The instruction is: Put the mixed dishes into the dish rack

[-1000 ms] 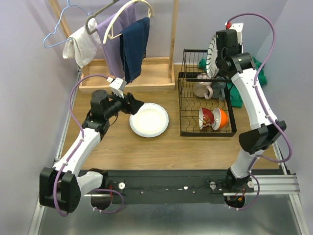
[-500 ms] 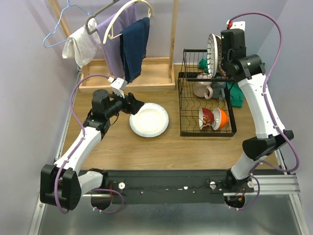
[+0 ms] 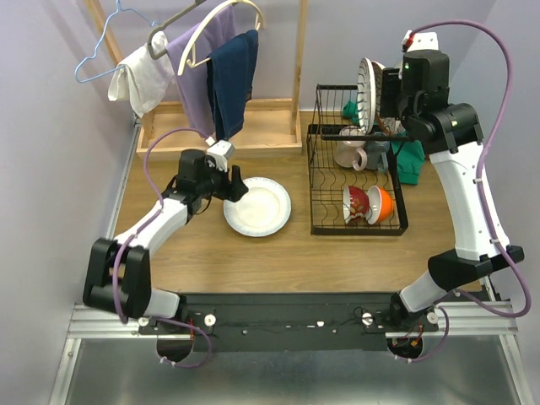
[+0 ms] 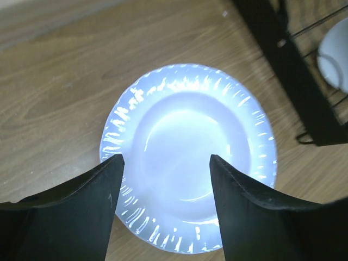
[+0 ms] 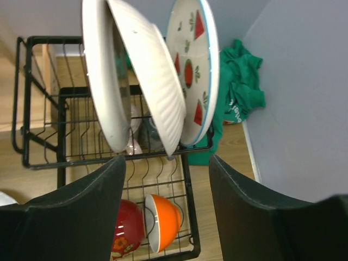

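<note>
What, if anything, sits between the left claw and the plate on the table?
Nothing visible. The left claw is open right over the white plate, whose near rim shows between the fingers.

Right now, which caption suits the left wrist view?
Open left gripper hovers over a white plate beside the dish rack.

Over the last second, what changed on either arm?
Right gripper let go of the striped plate, now standing in the dish rack, and backed away to the right, jaws open. Left gripper, open, edged over the white plate on the table. That plate, the bowls and the mug stayed put.
</note>
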